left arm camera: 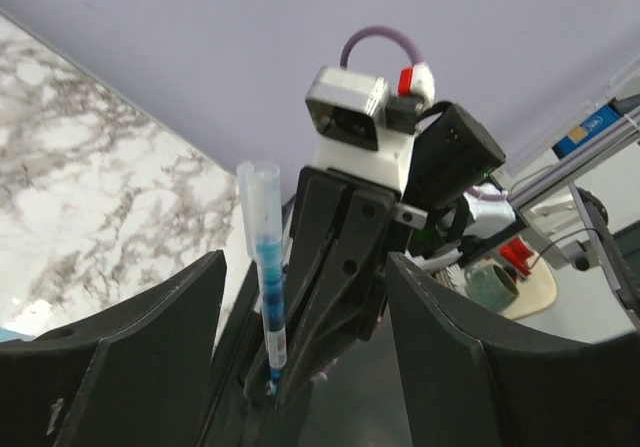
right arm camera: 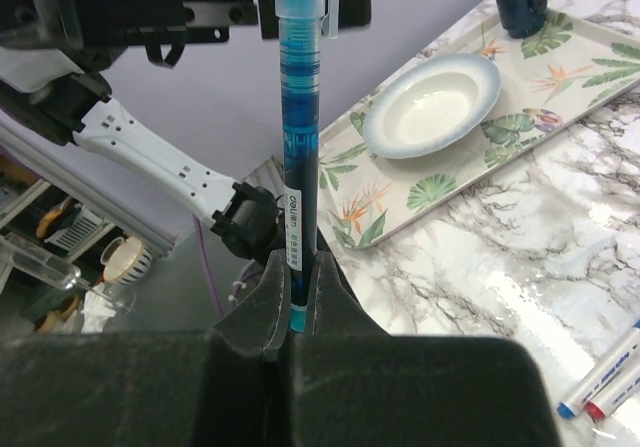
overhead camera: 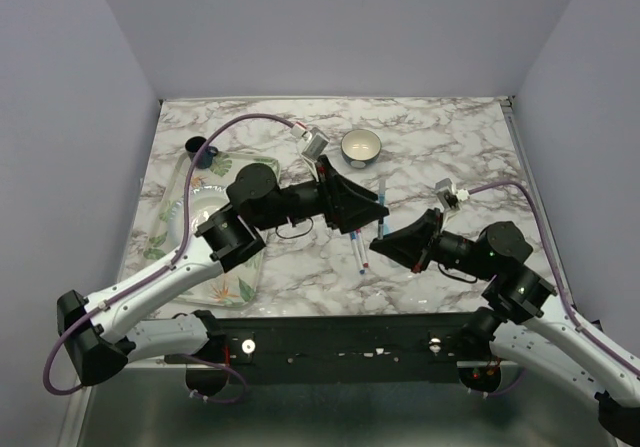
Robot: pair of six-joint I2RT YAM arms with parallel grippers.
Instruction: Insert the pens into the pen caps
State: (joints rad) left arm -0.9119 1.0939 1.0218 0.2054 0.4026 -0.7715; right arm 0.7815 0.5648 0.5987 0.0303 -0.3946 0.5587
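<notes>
Above the desk's point(overhead camera: 450, 137) middle, my right claw point(right arm camera: 298, 297) clamped on an upright blue pen's point(right arm camera: 299, 117) lower end, my left claw point(left arm camera: 305, 267) spread apart, flanking its top.

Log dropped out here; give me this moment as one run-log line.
left gripper: open around blue pen | right gripper: shut on blue pen's end | table: two more pens
</notes>
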